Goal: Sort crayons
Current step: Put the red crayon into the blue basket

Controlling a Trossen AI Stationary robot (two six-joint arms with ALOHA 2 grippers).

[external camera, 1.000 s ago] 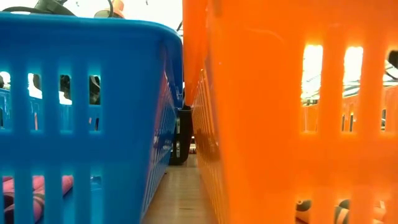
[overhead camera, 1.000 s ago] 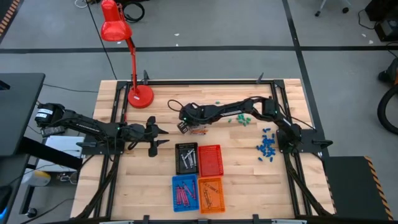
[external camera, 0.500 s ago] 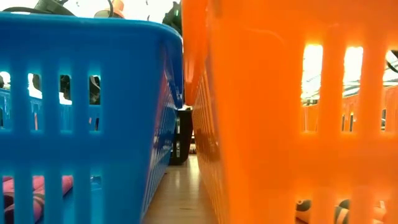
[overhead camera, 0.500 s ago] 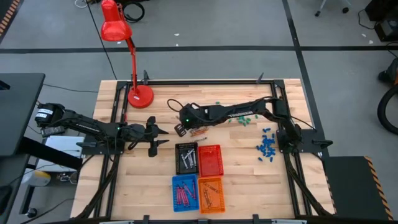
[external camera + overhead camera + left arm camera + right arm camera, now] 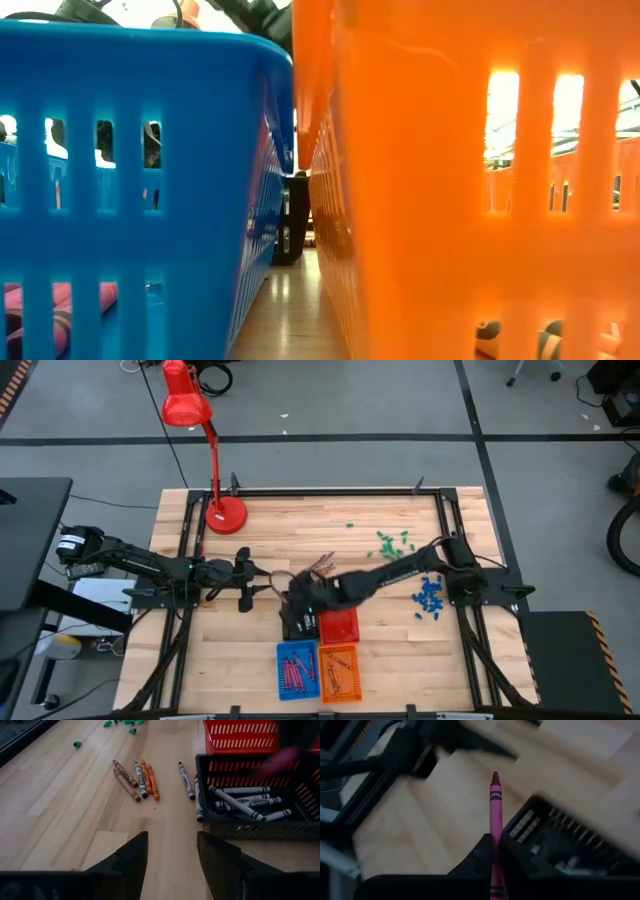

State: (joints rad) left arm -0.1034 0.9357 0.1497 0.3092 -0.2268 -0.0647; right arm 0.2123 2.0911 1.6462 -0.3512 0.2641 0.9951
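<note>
My right gripper (image 5: pixel 496 851) is shut on a pink crayon (image 5: pixel 495 805) and hangs over the black basket (image 5: pixel 299 622), which holds several grey crayons (image 5: pixel 247 802). In the left wrist view the crayon shows as a pink blur (image 5: pixel 280 757). Several loose crayons (image 5: pixel 136 779), brown, orange and grey, lie flat on the table just beyond the black basket (image 5: pixel 210 822); they also show in the high view (image 5: pixel 322 567). My left gripper (image 5: pixel 172 857) (image 5: pixel 262 582) is open and empty, low over the table to the left of the baskets. My right gripper pinches the pink crayon between its two fingers at the crayon's back part (image 5: pixel 495 840). The crayon lies along the fingers and its pointed tip (image 5: pixel 494 776) sticks out ahead of them, toward my left arm. It is lifted clear of the table and the basket.
A red basket (image 5: pixel 339 622) stands right of the black one; a blue basket (image 5: pixel 294 668) and an orange basket (image 5: pixel 339 672) with crayons stand nearer. Green pieces (image 5: pixel 392 543) and blue pieces (image 5: pixel 430 595) lie at the right. A red lamp (image 5: pixel 224 512) stands at the far left.
My right gripper has gone from the loose crayons toward the table's near edge, carrying the pink crayon clear of the table, and now stands over the black basket.
</note>
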